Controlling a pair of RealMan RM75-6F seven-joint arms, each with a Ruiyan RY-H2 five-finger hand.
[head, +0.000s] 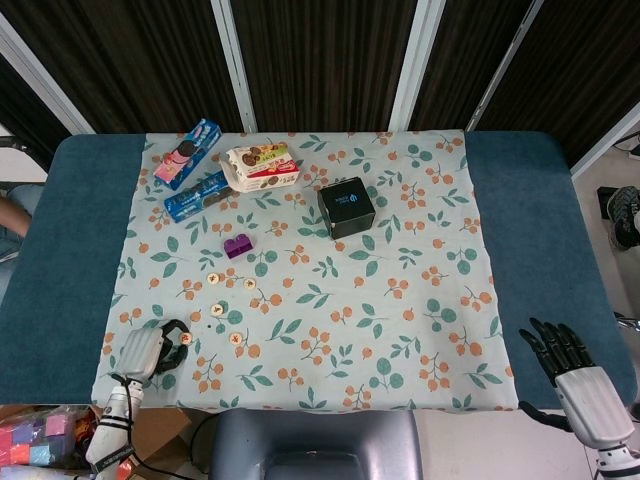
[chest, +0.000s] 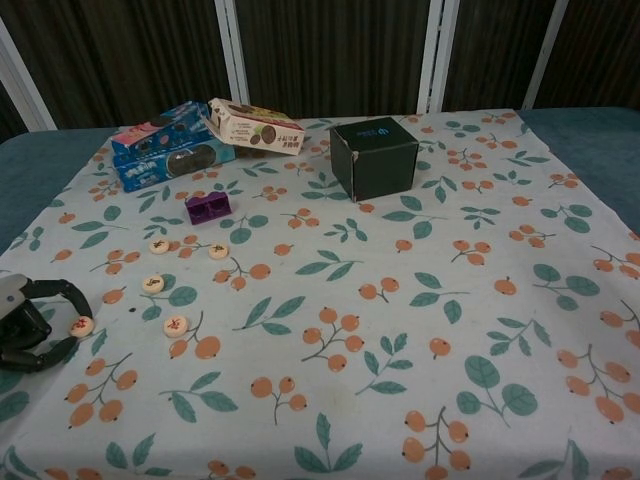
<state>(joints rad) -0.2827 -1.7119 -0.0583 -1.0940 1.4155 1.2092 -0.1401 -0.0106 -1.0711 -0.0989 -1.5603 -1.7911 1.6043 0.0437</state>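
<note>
While its fingers curl around it, the left hand pinches a round game piece.

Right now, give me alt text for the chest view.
The left robot hand curls around a round game piece at the floral tablecloth edge. Four more discs lie nearby, with a purple block, cookie boxes and a black box beyond.
</note>
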